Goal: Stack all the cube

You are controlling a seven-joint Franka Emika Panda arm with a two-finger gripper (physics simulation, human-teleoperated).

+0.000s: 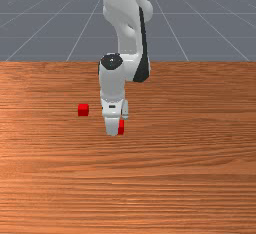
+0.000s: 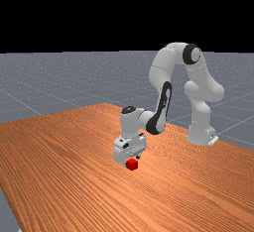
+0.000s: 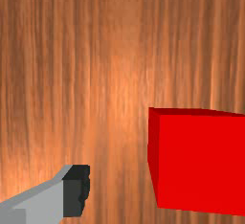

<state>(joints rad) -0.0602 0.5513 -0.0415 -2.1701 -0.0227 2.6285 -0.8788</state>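
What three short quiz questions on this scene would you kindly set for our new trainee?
1. True or false: the jaws are clamped shut.
2. Multiple choice: in the front view, the arm partly hides one red cube. Where is another red cube?
A) On the front view's left of the arm
B) On the front view's right of the arm
C) On top of the arm
3. Fill in the blank: the table is of orange-brown ____.

Key: 1. False, they stand apart; 2. A; 3. wood

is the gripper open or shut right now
The gripper is open: in the far view, its dark fingertips stand apart.
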